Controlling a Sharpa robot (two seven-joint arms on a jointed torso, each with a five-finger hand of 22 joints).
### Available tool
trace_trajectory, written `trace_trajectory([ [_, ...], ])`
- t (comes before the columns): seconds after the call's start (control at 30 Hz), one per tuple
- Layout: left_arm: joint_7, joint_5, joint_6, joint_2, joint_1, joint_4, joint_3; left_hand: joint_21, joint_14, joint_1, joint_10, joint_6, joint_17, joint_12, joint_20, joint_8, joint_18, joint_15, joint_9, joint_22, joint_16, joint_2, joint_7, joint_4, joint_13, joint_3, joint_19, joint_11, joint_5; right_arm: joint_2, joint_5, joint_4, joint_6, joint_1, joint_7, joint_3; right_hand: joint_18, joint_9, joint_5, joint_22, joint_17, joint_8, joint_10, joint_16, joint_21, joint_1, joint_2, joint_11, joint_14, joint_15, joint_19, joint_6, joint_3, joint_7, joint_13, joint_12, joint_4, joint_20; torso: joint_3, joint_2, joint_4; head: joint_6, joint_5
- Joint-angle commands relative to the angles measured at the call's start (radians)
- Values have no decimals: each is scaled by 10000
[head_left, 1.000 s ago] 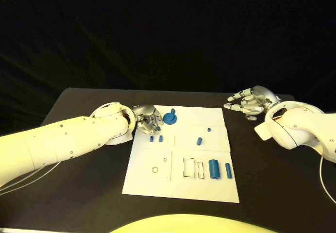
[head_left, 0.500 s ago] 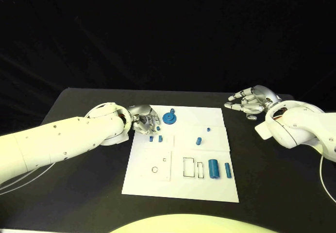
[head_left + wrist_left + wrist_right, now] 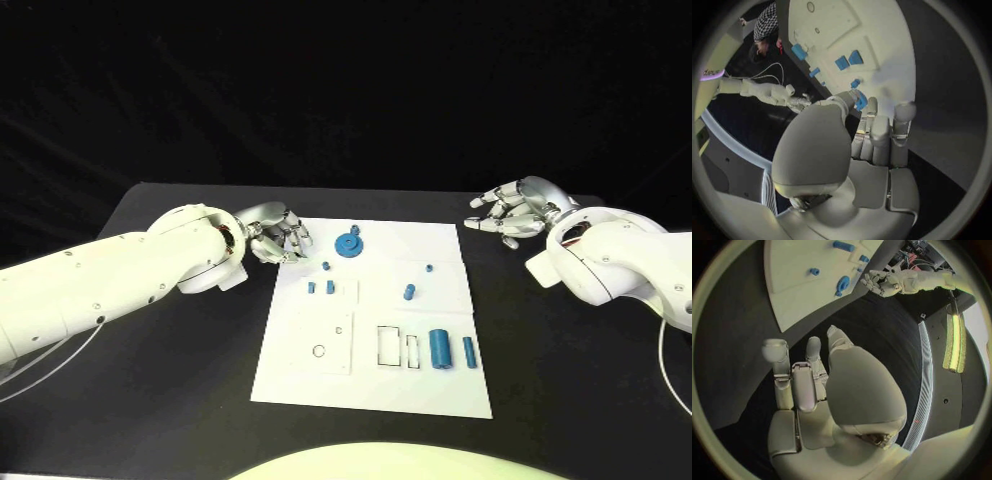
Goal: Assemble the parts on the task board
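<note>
The white task board (image 3: 310, 370) lies in the middle of the black table. On it are a blue round part (image 3: 349, 243), a small blue part (image 3: 326, 266) just in front of it, two small blue parts (image 3: 320, 287), a blue peg (image 3: 410, 291), and a thick blue cylinder (image 3: 440, 348) beside a thin one (image 3: 469, 349). My left hand (image 3: 274, 238) hovers at the board's far left corner, fingers pointing down, holding nothing (image 3: 873, 140). My right hand (image 3: 512, 212) hangs off the board's far right corner, fingers spread and empty (image 3: 817, 375).
Outlined slots (image 3: 392, 343) and a small ring mark (image 3: 319, 350) sit on the board's near half. Black table (image 3: 159, 380) surrounds the board on both sides. The board (image 3: 792, 290) and my left hand (image 3: 879, 281) also appear in the right wrist view.
My left hand has drawn back leftward from over the board to its far left corner, moving away from a small blue part beside the round one. The right hand has barely moved.
</note>
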Motion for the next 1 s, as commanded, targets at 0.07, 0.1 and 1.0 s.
trace_trajectory([
  [0.07,1115,2209,-741,-191,27,-54,38,-59,67,288,122,426,201,442,41,261,167,39,103,-64,114,53,24,-115,225,259,-41,55,21,68,-1246,14,713,-30,546,-10,83,-21,-380,16,-28,69,-145,-47,-63,606,-112,-153,97,-13,-5,246,671,118,-1435,-1707,24,64,3,17,-22,38,-38],
  [0.1,1209,2471,-813,-253,29,-64,44,-37,101,361,144,598,254,643,31,388,166,16,166,-37,148,102,-3,-163,328,369,-11,35,25,85,-1641,32,840,-56,599,-13,83,-36,-530,78,4,81,-48,-33,-13,804,-236,-136,110,-14,30,315,971,118,-1846,-2172,-25,61,0,24,-27,48,-56],
  [1.0,4374,10016,-1734,-705,31,494,53,-2330,-2338,-235,-1367,-275,-3744,1422,302,1243,538,316,675,-2477,-1843,204,271,258,450,477,-1465,359,8,1151,-7922,88,2468,-818,-799,-30,-239,-16,-768,1626,845,470,685,516,1880,148,-1329,-109,441,9,875,1258,3263,-78,-4463,-4682,-154,31,-38,31,3,129,-699],
])
